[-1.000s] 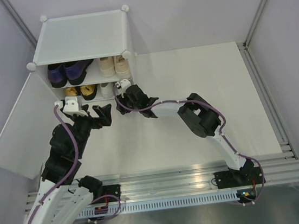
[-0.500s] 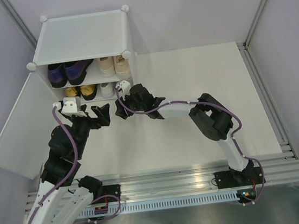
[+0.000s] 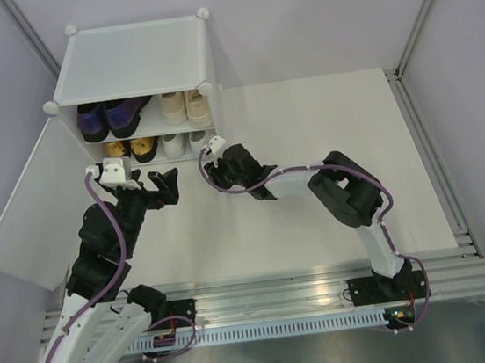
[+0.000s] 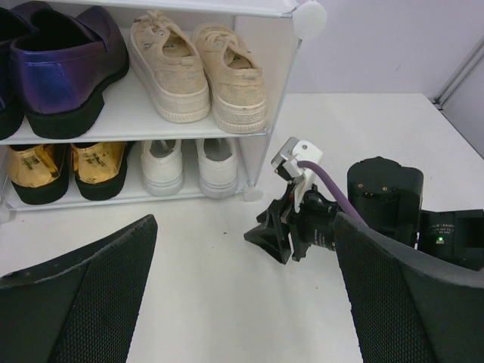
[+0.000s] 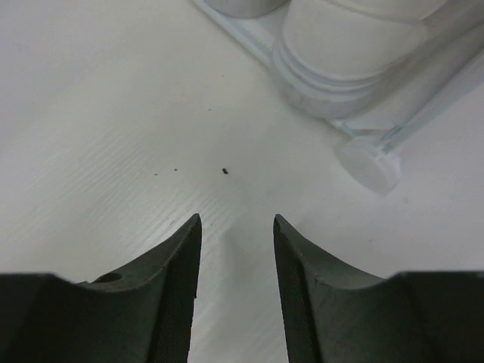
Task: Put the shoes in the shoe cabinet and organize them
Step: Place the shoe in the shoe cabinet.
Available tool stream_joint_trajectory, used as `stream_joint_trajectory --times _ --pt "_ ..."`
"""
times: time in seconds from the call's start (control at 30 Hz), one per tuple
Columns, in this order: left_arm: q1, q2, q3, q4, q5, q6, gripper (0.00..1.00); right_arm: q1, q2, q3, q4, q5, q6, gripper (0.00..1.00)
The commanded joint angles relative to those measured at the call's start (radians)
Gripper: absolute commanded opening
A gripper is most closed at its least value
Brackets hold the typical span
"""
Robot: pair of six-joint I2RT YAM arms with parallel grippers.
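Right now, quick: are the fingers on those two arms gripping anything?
Left gripper: fingers wide apart, holding nothing.
Right gripper: fingers apart, nothing between them.

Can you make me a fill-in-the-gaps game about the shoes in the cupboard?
1. Right under the purple loafers sit the ____ heels.
2. Beside the purple loafers, on the same shelf, are the ____ sneakers.
3. The shoe cabinet holds ____ pairs of shoes.
4. The cabinet's door is swung ____.
Missing words: gold; beige; four; open.
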Motion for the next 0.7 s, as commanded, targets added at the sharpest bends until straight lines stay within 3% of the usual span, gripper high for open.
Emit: stream_joint_trajectory --times 0.0,0.27,0.47,0.67 --pt "-0.005 -0.004 -0.006 0.037 -0.01 0.027 1.0 -0.034 0.005 0.037 0.095 0.027 -0.037 0.47" --pt "-0.005 -0.001 -0.006 0.037 -0.003 0.026 0.99 -0.055 0.056 0.106 0.104 -0.03 -0.037 0.36" --pt "-0.005 0.0 -0.006 0.038 -0.005 0.026 1.0 -0.055 0.077 0.134 0.129 -0.193 -0.037 0.34" --pt "-0.005 -0.001 -0.004 0.038 -0.002 0.027 1.0 -0.053 0.12 0.179 0.155 -0.184 -0.023 0.34"
